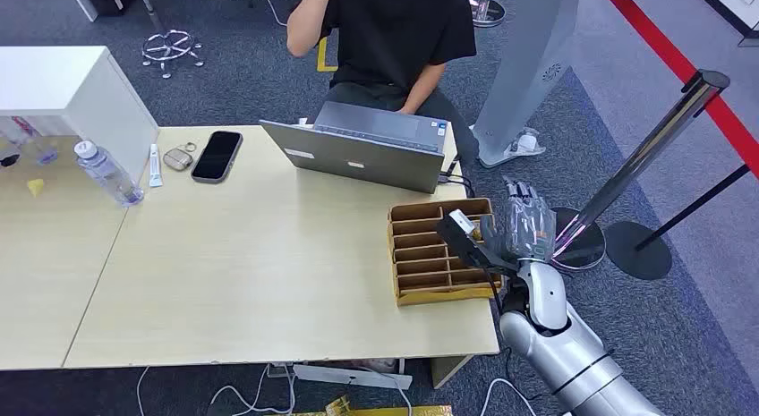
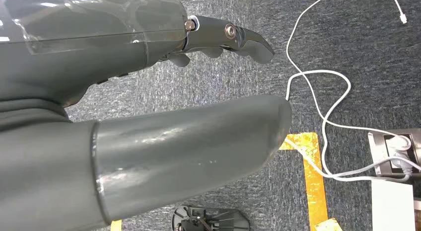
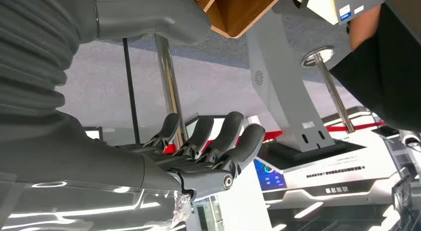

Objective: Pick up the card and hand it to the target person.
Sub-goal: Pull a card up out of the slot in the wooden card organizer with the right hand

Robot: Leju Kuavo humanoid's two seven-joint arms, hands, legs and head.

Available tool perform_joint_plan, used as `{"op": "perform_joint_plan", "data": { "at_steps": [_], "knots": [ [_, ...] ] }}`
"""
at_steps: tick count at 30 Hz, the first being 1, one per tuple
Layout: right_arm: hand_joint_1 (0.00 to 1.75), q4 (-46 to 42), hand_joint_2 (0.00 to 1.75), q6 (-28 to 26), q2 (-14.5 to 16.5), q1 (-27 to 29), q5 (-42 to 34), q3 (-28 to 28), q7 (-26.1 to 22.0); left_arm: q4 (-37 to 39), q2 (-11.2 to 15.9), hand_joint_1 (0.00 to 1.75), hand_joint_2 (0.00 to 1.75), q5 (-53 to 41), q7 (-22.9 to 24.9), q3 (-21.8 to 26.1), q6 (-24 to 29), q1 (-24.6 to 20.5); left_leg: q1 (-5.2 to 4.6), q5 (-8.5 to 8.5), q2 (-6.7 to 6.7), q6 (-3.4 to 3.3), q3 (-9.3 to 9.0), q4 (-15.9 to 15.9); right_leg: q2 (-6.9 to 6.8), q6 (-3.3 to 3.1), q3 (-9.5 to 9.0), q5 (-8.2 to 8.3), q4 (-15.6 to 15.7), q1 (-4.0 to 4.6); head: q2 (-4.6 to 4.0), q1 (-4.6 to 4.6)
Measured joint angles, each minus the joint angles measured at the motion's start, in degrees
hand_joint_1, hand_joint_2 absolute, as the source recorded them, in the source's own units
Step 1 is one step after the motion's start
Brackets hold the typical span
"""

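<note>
A brown cardboard slotted box (image 1: 439,297) sits at the table's right end, and I cannot make out a card in its slots. My right hand (image 1: 524,224) stands just past the box's right edge with its fingers stretched up. A dark piece with a white label (image 1: 461,226) juts from it over the box; I cannot tell what it is. In the right wrist view the right hand (image 3: 208,156) holds nothing, its fingers apart from the thumb, with the box corner (image 3: 233,12) beside the thumb. A person in a black shirt (image 1: 394,40) sits behind the laptop. My left hand (image 2: 174,151) hangs over the floor, holding nothing.
A grey laptop (image 1: 367,148) stands open at the table's far edge. A phone (image 1: 217,155), keys (image 1: 179,157), a water bottle (image 1: 106,173) and a white box (image 1: 63,85) lie to the left. A stanchion post (image 1: 644,157) stands right of my arm. White cables (image 2: 322,107) trail on the carpet.
</note>
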State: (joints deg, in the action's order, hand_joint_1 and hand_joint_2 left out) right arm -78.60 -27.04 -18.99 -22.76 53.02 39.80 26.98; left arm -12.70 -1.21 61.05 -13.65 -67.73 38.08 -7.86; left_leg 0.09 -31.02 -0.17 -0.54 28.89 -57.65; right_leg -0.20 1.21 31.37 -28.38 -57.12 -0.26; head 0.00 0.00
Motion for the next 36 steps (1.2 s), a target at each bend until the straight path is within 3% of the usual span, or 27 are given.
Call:
{"op": "perform_joint_plan", "data": {
  "at_steps": [19,28,36],
  "knots": [
    [0.91,-0.12,1.75,3.61,-0.54,-0.93,-2.1,1.58,-0.06,0.03,0.16,0.0,0.0,-0.06,-0.18,-0.08,0.1,-0.02,-0.01,0.01,0.02,0.0,0.01,0.0,0.02,-0.01,0.02,0.02,-0.01,-0.01,0.0,0.0],
    [0.81,1.93,1.75,5.12,-0.23,-1.84,-2.55,2.48,0.29,0.01,0.16,0.0,0.0,-0.23,0.08,-0.22,0.16,-0.03,-0.01,0.0,0.03,0.0,0.01,-0.01,0.03,-0.01,0.02,0.01,-0.03,-0.01,0.0,0.0],
    [0.89,4.09,1.75,5.9,-0.16,-2.29,-2.6,2.76,0.7,-0.01,0.08,0.0,0.0,-0.23,0.25,-0.22,0.17,-0.01,0.0,0.05,0.02,0.01,-0.02,0.05,0.03,-0.01,-0.02,0.06,0.05,0.0,0.0,0.0]
  ]
}}
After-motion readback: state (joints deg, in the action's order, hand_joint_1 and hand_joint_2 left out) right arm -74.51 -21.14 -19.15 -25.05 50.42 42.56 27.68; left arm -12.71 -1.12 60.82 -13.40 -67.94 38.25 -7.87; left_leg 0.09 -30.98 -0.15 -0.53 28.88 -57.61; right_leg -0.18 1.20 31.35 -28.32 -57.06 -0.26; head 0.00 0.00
